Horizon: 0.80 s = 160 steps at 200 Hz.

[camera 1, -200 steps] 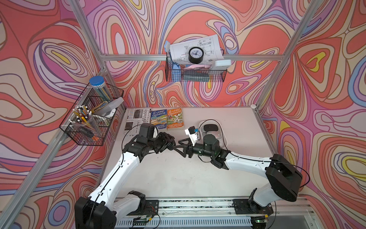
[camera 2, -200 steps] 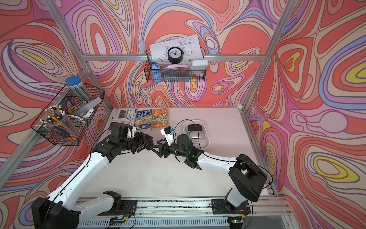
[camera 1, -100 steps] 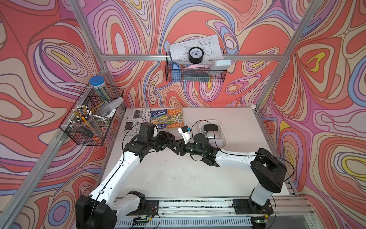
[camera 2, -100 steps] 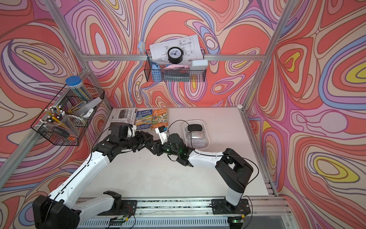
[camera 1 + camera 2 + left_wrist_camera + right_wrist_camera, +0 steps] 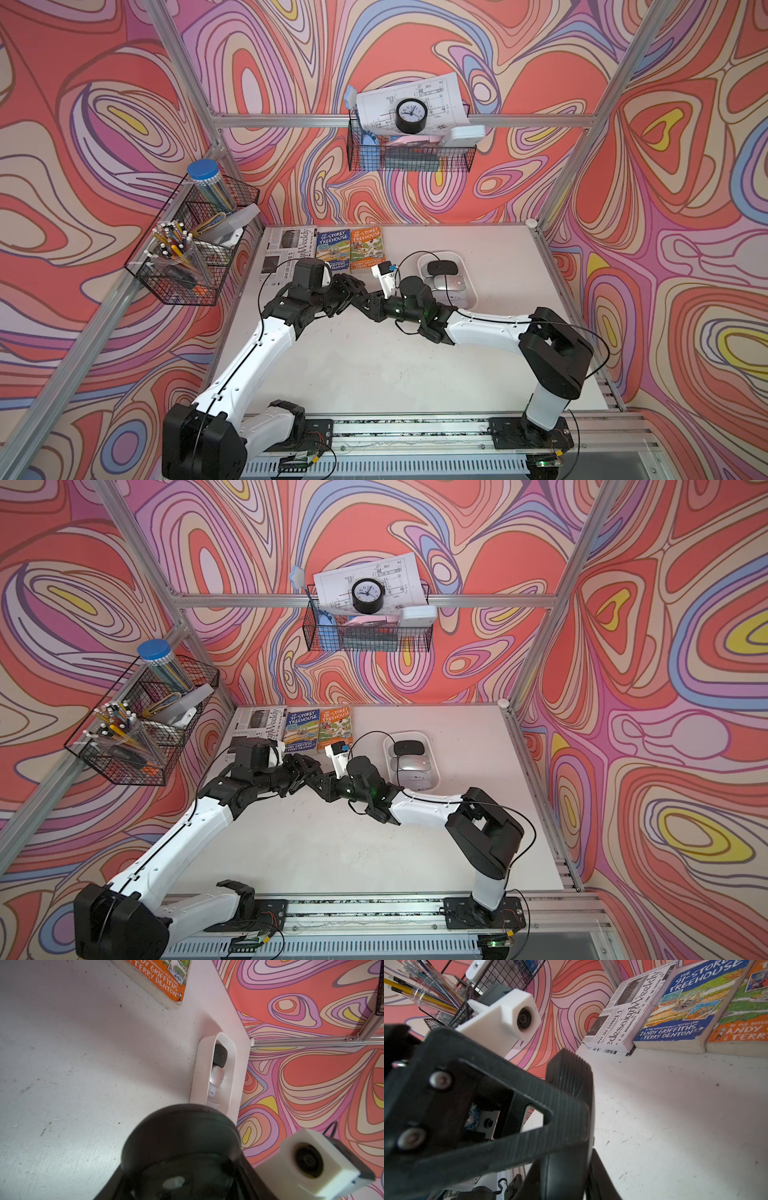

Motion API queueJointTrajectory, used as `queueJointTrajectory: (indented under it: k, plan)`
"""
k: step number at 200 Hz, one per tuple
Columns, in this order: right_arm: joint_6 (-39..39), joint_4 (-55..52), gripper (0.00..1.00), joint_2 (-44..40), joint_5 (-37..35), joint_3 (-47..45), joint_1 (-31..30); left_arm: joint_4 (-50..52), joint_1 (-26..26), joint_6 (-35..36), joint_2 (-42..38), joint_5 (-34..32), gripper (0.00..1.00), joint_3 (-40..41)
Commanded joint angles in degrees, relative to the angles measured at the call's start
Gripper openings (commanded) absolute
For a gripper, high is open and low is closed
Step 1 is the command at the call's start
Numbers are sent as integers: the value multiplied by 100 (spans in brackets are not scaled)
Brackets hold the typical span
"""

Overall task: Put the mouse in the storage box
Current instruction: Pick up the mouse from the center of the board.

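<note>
Handover point, mid-air over the bare white tabletop [image 5: 374, 374]. The left gripper [image 5: 356, 296] and right gripper [image 5: 369, 304] meet tip to tip in both top views. It's black on black there, so the load can't be picked out from above.

The right wrist view resolves it. A slim glossy black mouse [image 5: 562, 1178] stands on edge, clear of the table. The left gripper's ribbed finger [image 5: 542, 1093] lies flat against its side, and the right gripper's own fingers flank it lower down. So the left is pinching the black mouse and the right is clamped on it too.

Delta vs one second ago:
- The right gripper then stood clear of the left one with its jaws spread.
- Half a second ago it was closer in.
- Now it is closed down right at the left's fingertips.
- The right elbow has swung in toward table centre.
- The left arm and its pinch are unchanged.

The storage box, a shallow white plastic oblong tray with rounded corners [image 5: 467, 270], sits flat on the table beside the right wrist, apart from the black mouse. Contents are the same as before:
- a dark mouse [image 5: 442, 267] at the far end
- a silver mouse [image 5: 448, 283] right next to it
- a paler one, partly hidden by the arm

The black mouse is not yet in the storage box.
</note>
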State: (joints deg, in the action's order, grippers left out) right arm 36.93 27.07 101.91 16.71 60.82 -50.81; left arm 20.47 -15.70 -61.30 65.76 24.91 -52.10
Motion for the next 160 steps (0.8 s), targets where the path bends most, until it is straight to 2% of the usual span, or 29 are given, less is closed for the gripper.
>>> queueJointTrajectory:
  k: [1, 29, 55, 79, 107, 133, 160]
  plan:
    - [-380, 141, 5, 10, -199, 74, -31, 56, -64, 42, 32, 318, 60, 97]
    - [-680, 35, 3, -172, -406, -39, -29, 106, -64, 99, 30, 269, 85, 96]
    - [-994, -289, 2, -313, -541, -115, 88, 205, -60, 125, 22, 198, 98, 49]
    - [-1301, -697, 2, -634, -698, -364, 418, 555, -49, 281, -59, -74, 99, -118]
    - [-1619, -1501, 2, -1162, -1006, -742, 1117, 870, -51, 455, -245, -466, 98, -191]
    - [-2001, -2221, 2, -1653, -1622, -1044, 1776, 1024, -46, 558, -347, -625, 98, -196]
    - [-2523, -3022, 2, -1723, -2470, -894, 2116, 1129, -47, 658, -335, -690, 98, -204]
